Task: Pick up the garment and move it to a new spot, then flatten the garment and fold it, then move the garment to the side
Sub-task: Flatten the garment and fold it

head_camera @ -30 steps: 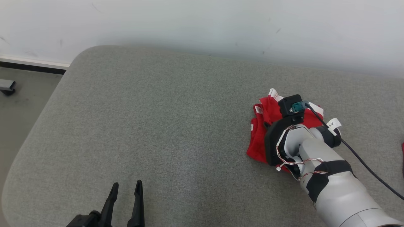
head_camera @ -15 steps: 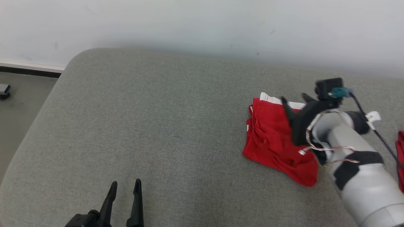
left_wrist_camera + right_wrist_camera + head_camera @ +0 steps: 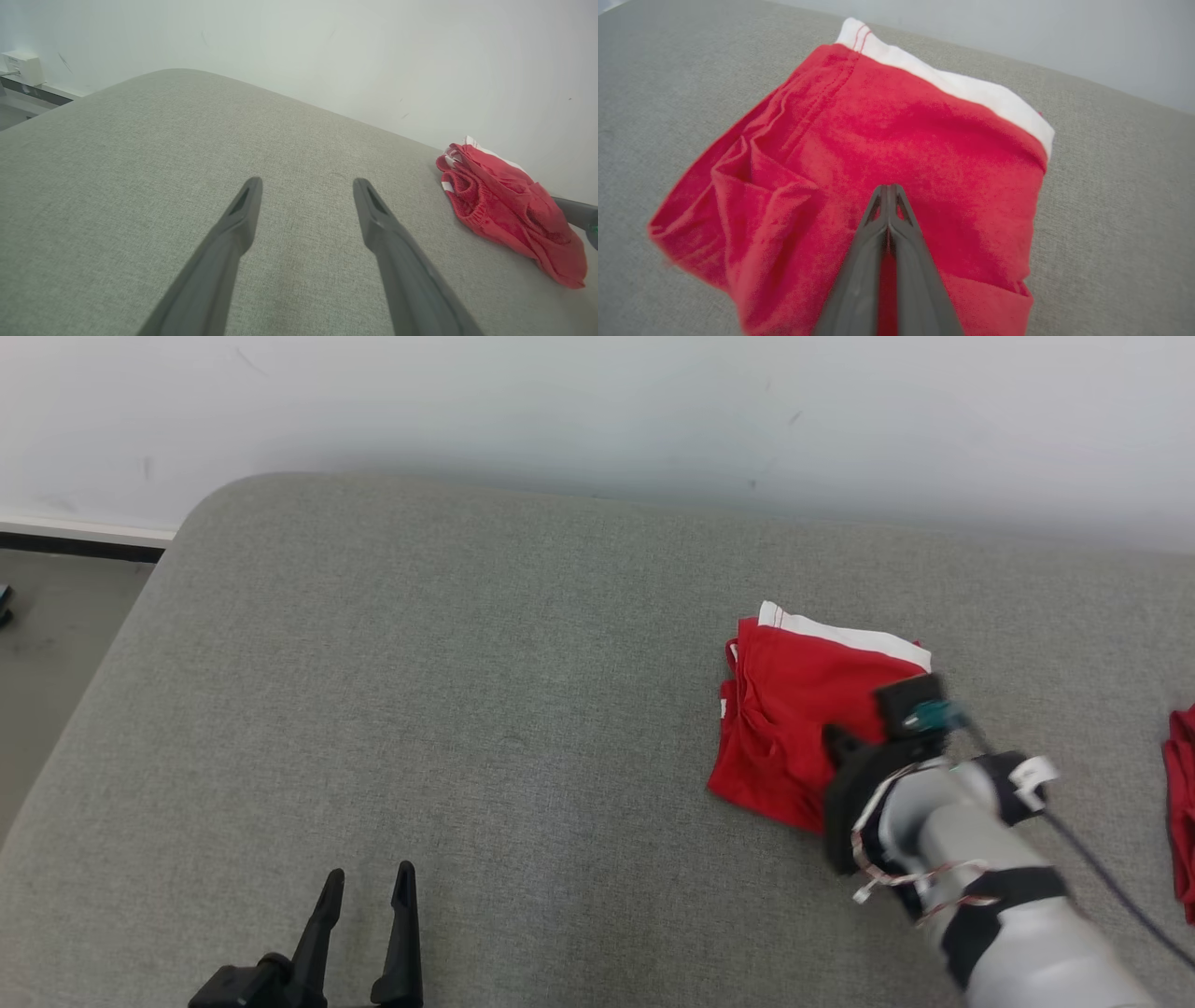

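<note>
The red garment lies folded, white band toward the wall, on the right half of the grey cushion, a bit in from the far edge. The whole left side and the rounded far-left corner are bare fabric, so loads of room there. Right tool is pressed together with nothing pinched, tips over the red cloth. Left tool is spread wide by the near edge. Another red cloth pokes in at the right edge.

Red white-edged garment, apparently folded
</note>
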`<state>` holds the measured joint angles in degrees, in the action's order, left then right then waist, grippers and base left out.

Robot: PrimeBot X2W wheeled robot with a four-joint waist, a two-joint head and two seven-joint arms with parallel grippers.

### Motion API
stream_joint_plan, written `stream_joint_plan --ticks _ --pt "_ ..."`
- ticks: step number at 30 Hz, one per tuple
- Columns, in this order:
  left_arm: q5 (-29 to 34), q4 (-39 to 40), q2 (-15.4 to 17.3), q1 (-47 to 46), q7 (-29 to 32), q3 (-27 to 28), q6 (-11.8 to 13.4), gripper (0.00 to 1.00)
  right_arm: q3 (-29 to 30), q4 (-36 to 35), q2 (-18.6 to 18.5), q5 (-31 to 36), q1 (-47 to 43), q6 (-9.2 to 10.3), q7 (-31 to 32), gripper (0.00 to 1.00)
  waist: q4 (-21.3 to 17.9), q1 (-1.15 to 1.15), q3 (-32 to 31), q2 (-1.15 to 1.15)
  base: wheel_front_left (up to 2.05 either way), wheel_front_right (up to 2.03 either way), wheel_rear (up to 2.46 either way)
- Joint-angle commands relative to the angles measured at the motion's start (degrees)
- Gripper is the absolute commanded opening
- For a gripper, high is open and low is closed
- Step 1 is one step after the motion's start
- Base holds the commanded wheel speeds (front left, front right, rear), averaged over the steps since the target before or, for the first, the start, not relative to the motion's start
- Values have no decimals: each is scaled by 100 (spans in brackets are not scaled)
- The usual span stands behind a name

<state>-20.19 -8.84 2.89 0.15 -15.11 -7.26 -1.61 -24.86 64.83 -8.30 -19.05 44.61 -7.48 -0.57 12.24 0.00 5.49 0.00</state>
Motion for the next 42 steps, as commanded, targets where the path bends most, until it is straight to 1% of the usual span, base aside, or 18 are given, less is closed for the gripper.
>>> stream_joint_plan --ticks 1,3,5,9,11,15,18,20,22,23,24,25,26,28,32,37,42 --pt "50 -22 2 -42 -2 4 -30 100 -120 -34 110 60 -114 2 4 0 -5 0 -20 0 0 0 0" --pt "55 -37 1 -44 -2 -5 -20 100 -332 -115 266 90 -185 2 32 0 -9 0 -39 0 0 0 0" --pt "56 -43 1 -50 -2 -7 -20 100 -442 -160 330 78 -241 2 47 0 -10 0 -46 0 0 0 0" --pt "70 -73 2 -52 -2 13 -31 100 -984 -502 508 -186 -501 2 216 0 -27 0 -103 0 0 0 0" --pt "73 -86 2 -30 -2 40 -24 100 -1278 -766 531 -417 -621 2 307 0 -51 0 -148 0 0 0 0" --pt "126 -95 4 65 -2 129 -10 100 -1704 -1495 539 -1128 -828 2 382 0 -151 0 -270 0 0 0 0" --pt "194 -104 2 132 -2 216 -29 100 -1712 -1798 532 -1451 -875 2 196 0 -255 0 -398 0 0 0 0" --pt "210 -115 2 179 -2 293 -39 100 -1593 -1927 523 -1579 -927 2 -6 0 -334 0 -513 0 0 0 0" --pt "244 -118 2 212 -2 373 -57 100 -1399 -2029 406 -1625 -990 2 -255 0 -420 0 -632 0 0 0 0" --pt "262 -111 1 243 -2 403 -59 100 -1312 -2086 349 -1614 -1025 2 -371 33 -467 0 -672 0 0 0 0" --pt "288 -84 0 266 -2 446 -54 100 -1191 -2147 266 -1560 -1041 2 -515 49 -525 0 -704 0 0 0 0" --pt "310 -61 0 280 -2 492 -45 100 -1043 -2186 178 -1474 -1057 2 -667 95 -581 0 -728 0 0 0 0" --pt "326 -41 1 287 -2 532 -38 100 -899 -2218 122 -1405 -1101 2 -781 100 -639 0 -753 0 0 0 0" --pt "368 7 2 326 -2 629 -26 100 -570 -2319 63 -1290 -1196 2 -1008 100 -763 0 -795 0 0 0 0" --pt "436 72 3 380 -2 811 -13 100 1 -2598 -116 -1003 -1449 2 -1206 100 -997 0 -859 0 0 0 0" --pt "562 89 20 358 -2 962 -37 100 611 -2981 -254 -726 -1883 2 -1196 100 -1235 0 -901 0 0 0 0" --pt "678 111 47 374 -2 1080 -66 100 978 -3263 -378 -363 -2297 2 -1164 100 -1449 0 -924 0 0 0 0"
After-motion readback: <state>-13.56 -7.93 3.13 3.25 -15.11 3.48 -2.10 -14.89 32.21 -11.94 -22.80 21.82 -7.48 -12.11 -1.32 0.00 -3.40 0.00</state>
